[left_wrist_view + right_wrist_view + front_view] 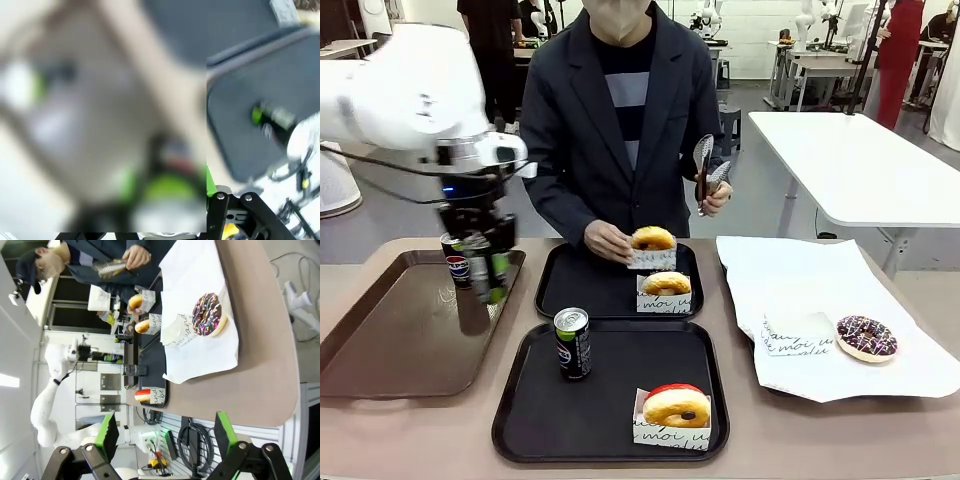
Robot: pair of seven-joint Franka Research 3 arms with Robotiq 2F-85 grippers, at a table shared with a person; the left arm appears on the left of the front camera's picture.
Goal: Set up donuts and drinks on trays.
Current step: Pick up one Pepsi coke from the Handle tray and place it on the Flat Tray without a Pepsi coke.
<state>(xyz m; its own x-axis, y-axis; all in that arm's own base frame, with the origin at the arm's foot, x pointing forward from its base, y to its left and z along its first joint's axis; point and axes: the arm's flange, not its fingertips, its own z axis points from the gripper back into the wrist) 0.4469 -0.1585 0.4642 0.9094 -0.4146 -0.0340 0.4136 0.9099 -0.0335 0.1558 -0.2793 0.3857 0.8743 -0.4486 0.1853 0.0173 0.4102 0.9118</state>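
Black plastic, the near tray (610, 425) looks finished: a Pepsi can (572, 343) stands at its ten o'clock and a red-iced donut (677, 403) in a printed paper sleeve sits at five o'clock. The far tray (582, 292) holds a glazed donut (667, 283) at its four o'clock, and the person's hand (608, 241) is setting a second sleeved donut (653, 238) down at one o'clock. The person's other hand (717, 196) holds tongs (704, 165). That tray has no drink.

The second can (456, 262) stands at one o'clock on the brown tray (380, 340), with the left gripper (489, 278) raised right beside it. Whether the claw is clamped on another can I cannot tell, as the wrist picture is blurred.

The right gripper (165, 437) hangs off the table with its fingers apart and nothing between them.

The step in hand looks like fetching the far tray's drink. Still to come would be a placement toward nine o'clock on the far tray, clear of the person's hand.

A chocolate sprinkled donut (867, 337) waits on the white paper (790, 270) at three o'clock.
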